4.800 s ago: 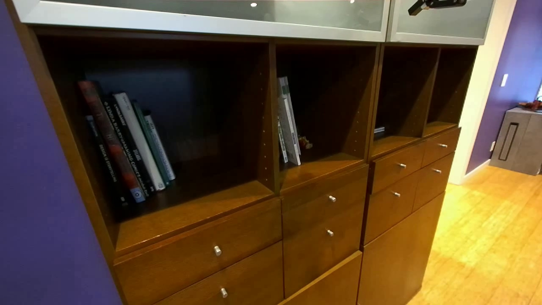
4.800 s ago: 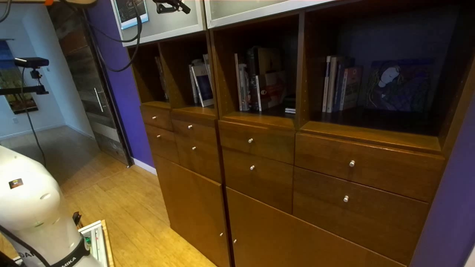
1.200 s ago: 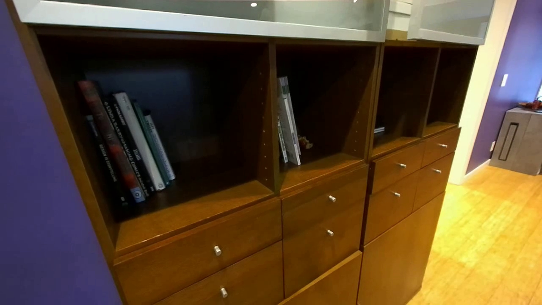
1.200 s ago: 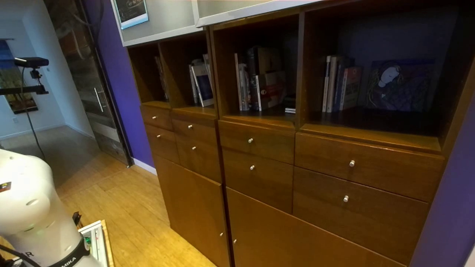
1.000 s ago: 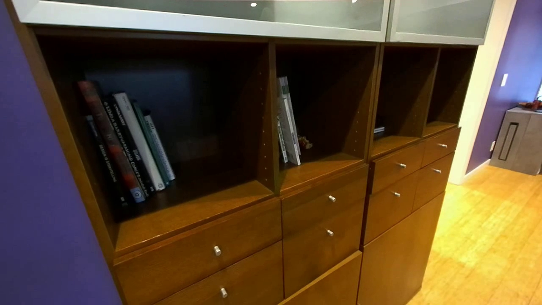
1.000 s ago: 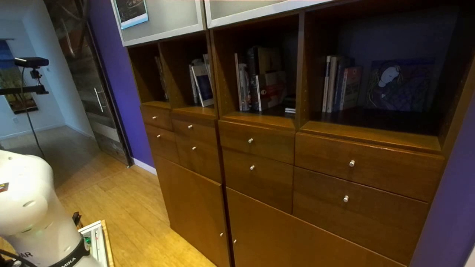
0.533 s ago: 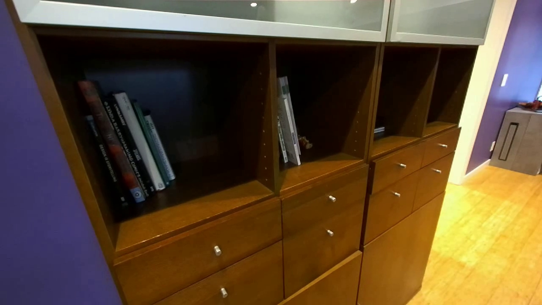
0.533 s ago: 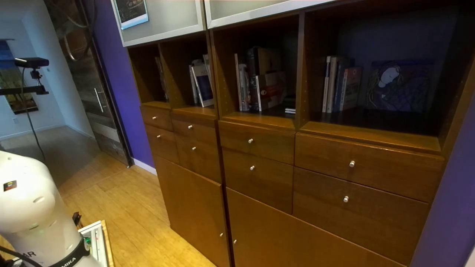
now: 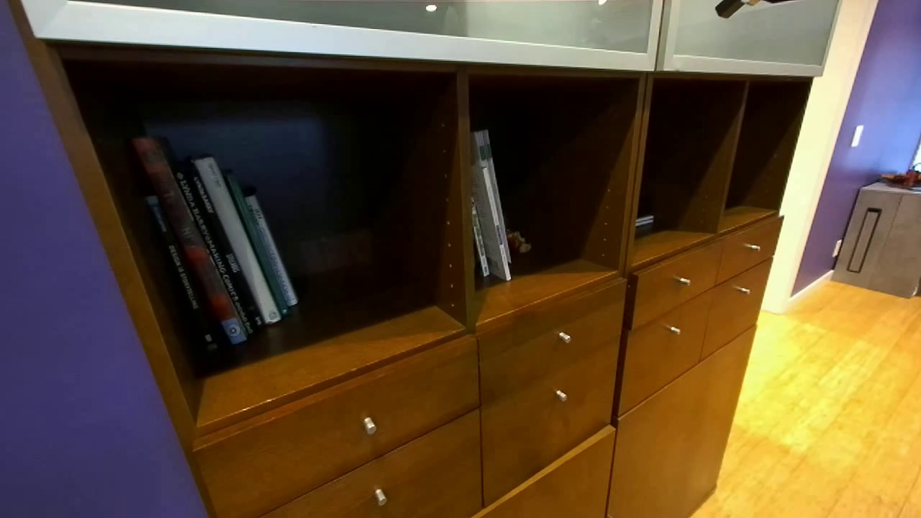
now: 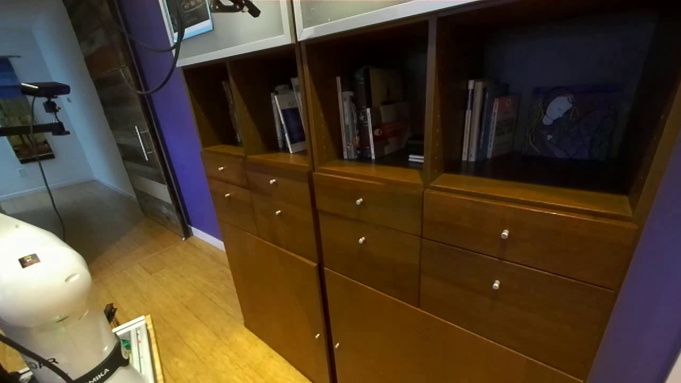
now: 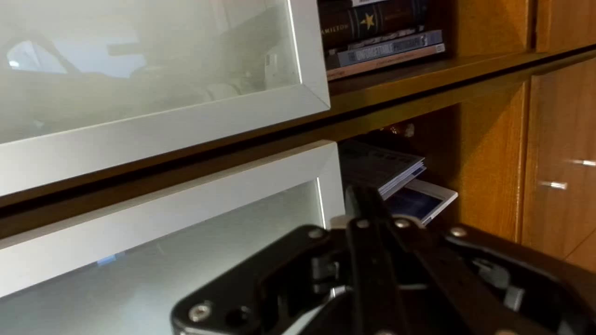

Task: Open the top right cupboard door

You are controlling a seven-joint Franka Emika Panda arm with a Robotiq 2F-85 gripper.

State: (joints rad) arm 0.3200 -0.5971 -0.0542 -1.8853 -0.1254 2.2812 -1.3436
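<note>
The top right cupboard door is closed — above the wooden shelves and just beside the neighbouring frosted door. In the wrist view the gripper is before these doors — its fingers are together (if they touch something, I cannot tell).

Right door and left door, both frosted, side by side along the cabinet's top in an exterior view; both closed. Gripper before its upper left part, cut off above. White arm low, left of it. Drawers with knobs across its middle. Books in its three right compartments. Probably a picture inside its right end; too dim to be sure.
</note>
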